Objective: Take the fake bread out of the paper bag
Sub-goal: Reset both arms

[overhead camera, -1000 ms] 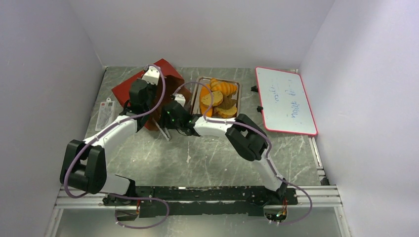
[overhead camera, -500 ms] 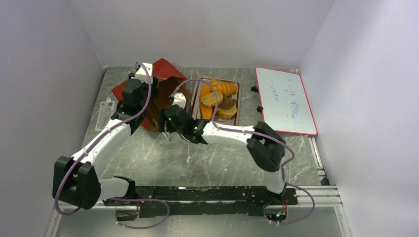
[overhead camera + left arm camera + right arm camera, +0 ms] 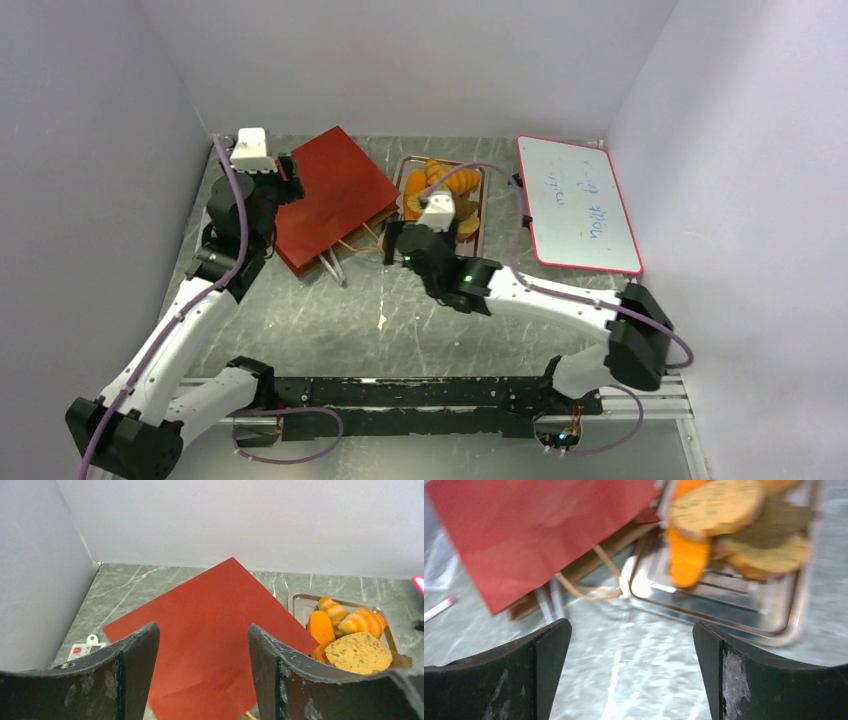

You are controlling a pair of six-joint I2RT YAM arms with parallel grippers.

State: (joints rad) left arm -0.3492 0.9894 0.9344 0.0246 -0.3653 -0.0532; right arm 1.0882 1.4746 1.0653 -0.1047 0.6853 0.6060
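The rust-red paper bag (image 3: 330,195) lies flat on the table, its tan cord handles (image 3: 589,582) pointing toward the near side. The fake bread (image 3: 440,190), several orange and tan pieces, is piled on the silver tray (image 3: 478,228) just right of the bag. My left gripper (image 3: 290,176) hovers over the bag's left edge, open and empty; its wrist view shows the bag (image 3: 210,625) between the fingers and the bread (image 3: 350,635) to the right. My right gripper (image 3: 398,240) sits near the tray's front left corner, open wide, with bare table between its fingers (image 3: 549,655).
A red-framed whiteboard (image 3: 578,205) lies at the right. A small white packet (image 3: 85,649) rests by the left wall. Grey walls close in the left, back and right sides. The tray rim (image 3: 724,625) is just ahead of the right gripper.
Both grippers opened and drew back from the bag: the left toward the left wall, the right toward the tray's front. The bag went from propped open to lying flat.
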